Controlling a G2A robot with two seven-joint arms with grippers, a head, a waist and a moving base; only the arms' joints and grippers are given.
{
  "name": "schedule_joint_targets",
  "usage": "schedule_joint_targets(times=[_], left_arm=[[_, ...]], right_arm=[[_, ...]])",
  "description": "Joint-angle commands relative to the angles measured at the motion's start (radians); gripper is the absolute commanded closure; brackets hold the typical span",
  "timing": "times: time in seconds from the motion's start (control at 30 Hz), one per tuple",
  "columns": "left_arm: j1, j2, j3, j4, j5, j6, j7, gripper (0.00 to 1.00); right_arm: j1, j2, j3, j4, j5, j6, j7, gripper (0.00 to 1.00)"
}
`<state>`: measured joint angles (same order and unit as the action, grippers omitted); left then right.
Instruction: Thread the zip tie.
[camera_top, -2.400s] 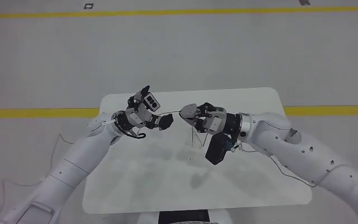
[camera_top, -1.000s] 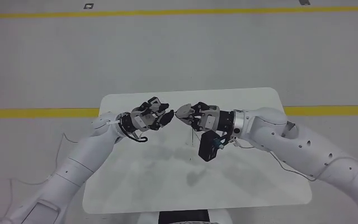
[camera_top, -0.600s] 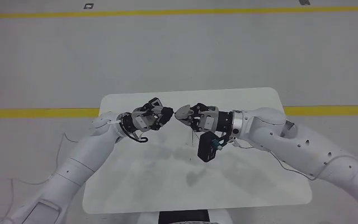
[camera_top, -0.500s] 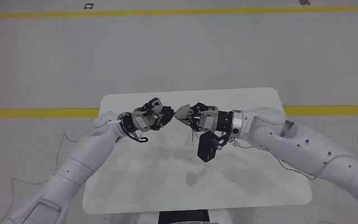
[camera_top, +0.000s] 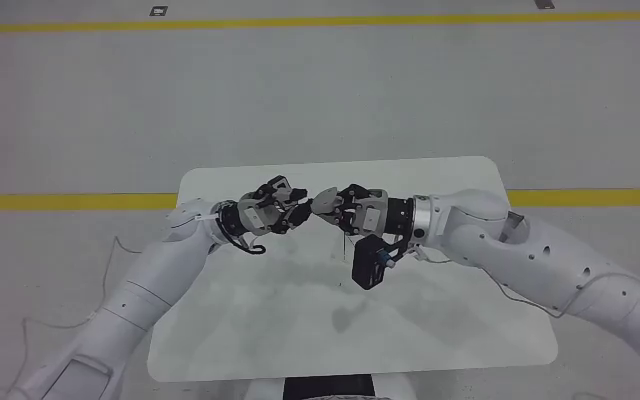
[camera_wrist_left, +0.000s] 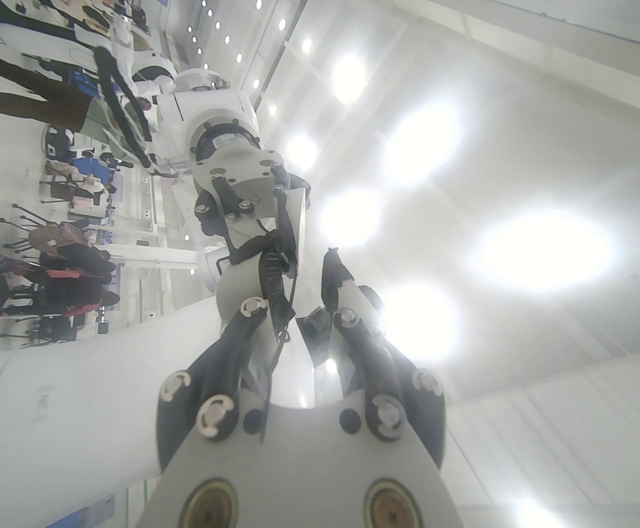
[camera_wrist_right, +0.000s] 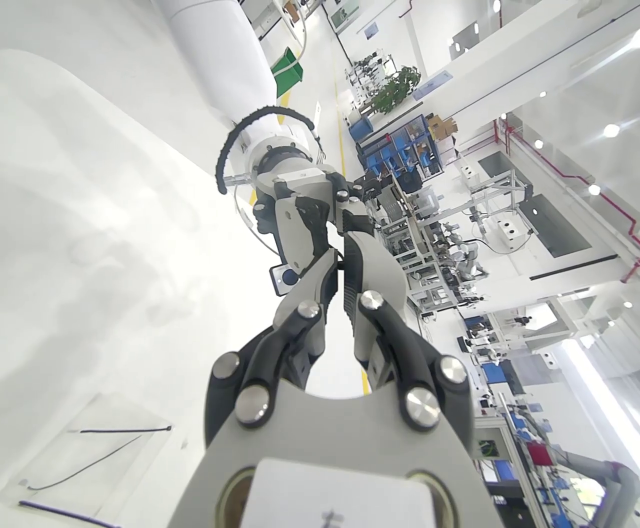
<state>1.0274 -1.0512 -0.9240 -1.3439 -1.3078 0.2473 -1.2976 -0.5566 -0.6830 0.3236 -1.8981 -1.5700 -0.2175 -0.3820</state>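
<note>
Over the white table (camera_top: 450, 300) my two grippers meet tip to tip. My right gripper (camera_top: 322, 203) (camera_wrist_right: 343, 247) comes in from the right, shut on a thin black zip tie (camera_wrist_right: 340, 266). Spare ties lie on the table below it (camera_top: 344, 240). My left gripper (camera_top: 300, 208) (camera_wrist_left: 300, 260) faces it from the left with its fingers apart. In the left wrist view the tie's strand (camera_wrist_left: 280, 325) runs down between those fingers toward the palm, and the right gripper's tips (camera_wrist_left: 265, 245) sit just beyond them.
Several spare black zip ties (camera_wrist_right: 125, 430) lie flat on the table in the right wrist view. A black camera block (camera_top: 366, 264) hangs under the right wrist. The table's front half (camera_top: 300, 330) is bare.
The two grippers have closed the gap between them and now touch near the table's far middle. The left wrist has rolled since the earliest frame.
</note>
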Motion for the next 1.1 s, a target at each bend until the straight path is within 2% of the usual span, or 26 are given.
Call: schedule_joint_targets(times=[0.0,0.33,0.93,1.07], left_arm=[[0.000,-0.001,0.000,0.001,0.001,0.002,-0.001,0.85],[0.004,-0.006,-0.007,0.003,0.011,0.010,-0.004,0.91],[0.019,-0.009,-0.025,-0.003,0.026,0.022,-0.008,0.89],[0.021,-0.010,-0.029,-0.002,0.028,0.025,-0.009,0.92]], right_arm=[[0.004,0.000,-0.004,0.001,0.000,-0.001,0.000,1.00],[0.012,0.000,-0.022,0.010,0.000,0.008,-0.003,1.00],[0.004,0.017,-0.020,0.006,0.000,0.028,-0.003,1.00],[0.003,0.019,-0.019,0.005,0.000,0.026,-0.004,1.00]])
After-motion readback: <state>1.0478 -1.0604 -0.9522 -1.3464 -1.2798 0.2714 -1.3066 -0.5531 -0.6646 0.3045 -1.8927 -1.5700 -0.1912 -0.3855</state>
